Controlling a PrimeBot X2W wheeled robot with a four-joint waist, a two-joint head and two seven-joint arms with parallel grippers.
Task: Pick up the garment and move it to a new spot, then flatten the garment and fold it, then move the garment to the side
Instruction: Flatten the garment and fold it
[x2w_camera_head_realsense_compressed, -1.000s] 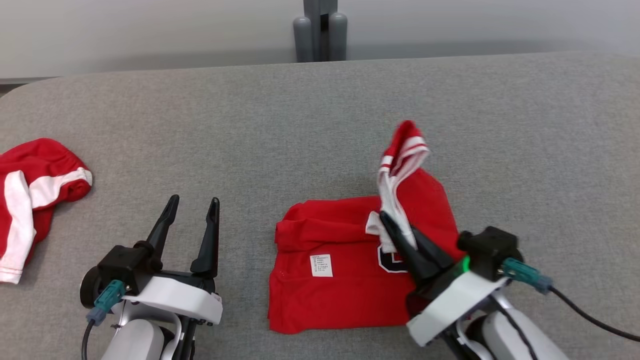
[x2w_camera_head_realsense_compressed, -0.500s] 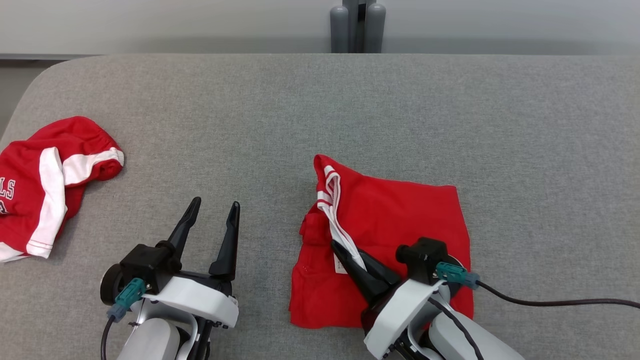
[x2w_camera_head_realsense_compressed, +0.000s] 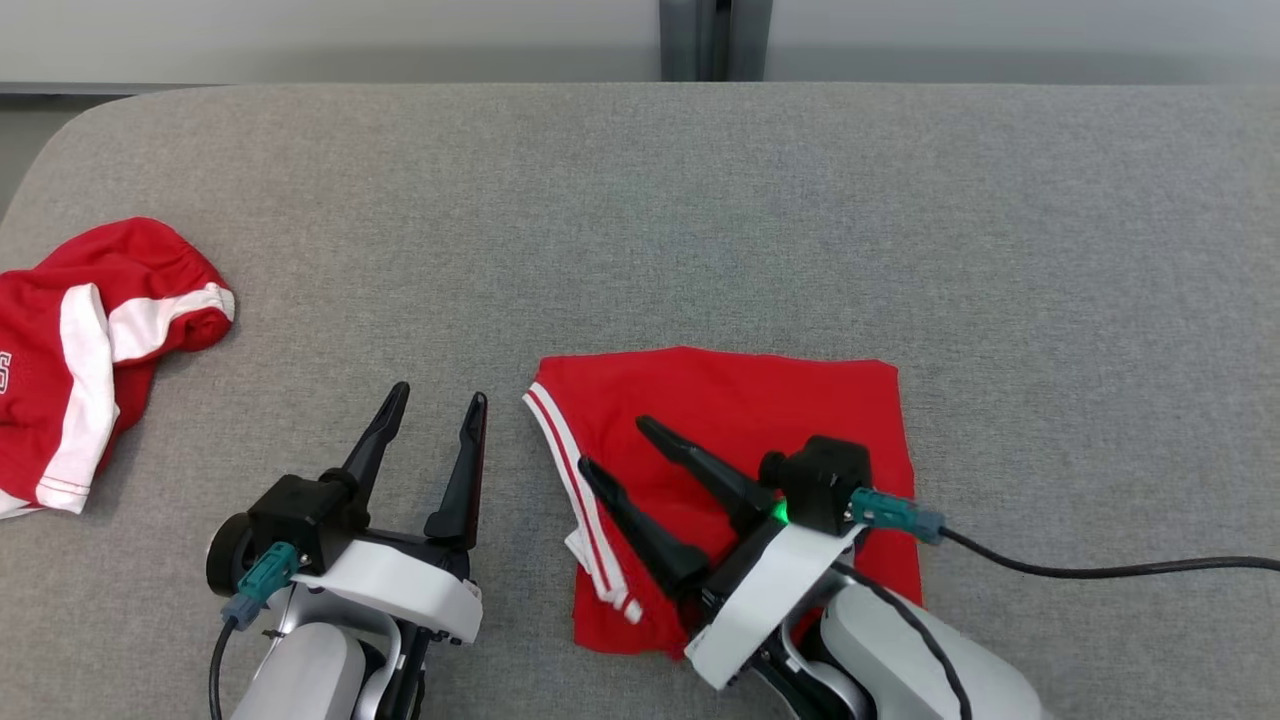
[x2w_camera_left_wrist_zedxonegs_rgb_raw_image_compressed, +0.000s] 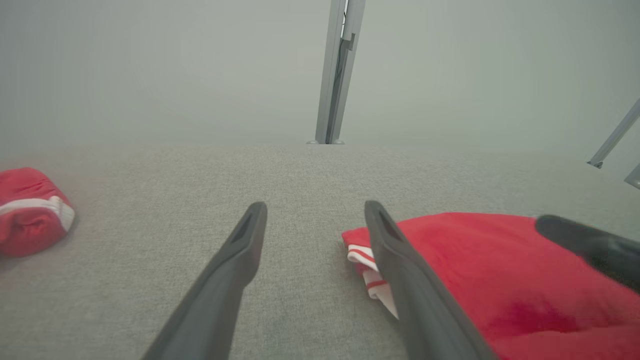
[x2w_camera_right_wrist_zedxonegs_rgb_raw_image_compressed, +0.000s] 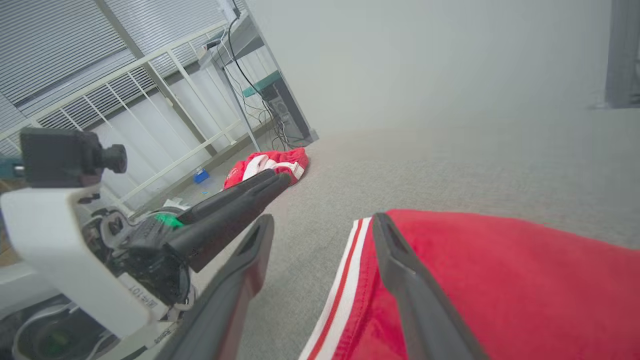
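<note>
A red garment (x2w_camera_head_realsense_compressed: 760, 420) with white stripes lies folded into a rough square on the grey table (x2w_camera_head_realsense_compressed: 640, 220), near the front edge. Its striped hem runs down the left side. My right gripper (x2w_camera_head_realsense_compressed: 612, 445) hovers open over the left part of the fold, nothing between its fingers; in the right wrist view the right gripper (x2w_camera_right_wrist_zedxonegs_rgb_raw_image_compressed: 322, 225) straddles the striped edge of the red garment (x2w_camera_right_wrist_zedxonegs_rgb_raw_image_compressed: 500, 280). My left gripper (x2w_camera_head_realsense_compressed: 438, 392) stands open just left of the garment, apart from it. The left wrist view has the left gripper (x2w_camera_left_wrist_zedxonegs_rgb_raw_image_compressed: 315, 210) beside the red garment (x2w_camera_left_wrist_zedxonegs_rgb_raw_image_compressed: 475, 270).
A second red and white garment (x2w_camera_head_realsense_compressed: 80, 340) lies crumpled at the table's left edge, also as a red bundle (x2w_camera_left_wrist_zedxonegs_rgb_raw_image_compressed: 30, 210) in the left wrist view. A grey post (x2w_camera_head_realsense_compressed: 715, 40) stands behind the far edge. A black cable (x2w_camera_head_realsense_compressed: 1100, 570) trails right from my right wrist.
My right gripper carried the striped flap over to the left, laid it flat and opened, letting go. The head camera has shifted between frames. The left gripper stays open.
</note>
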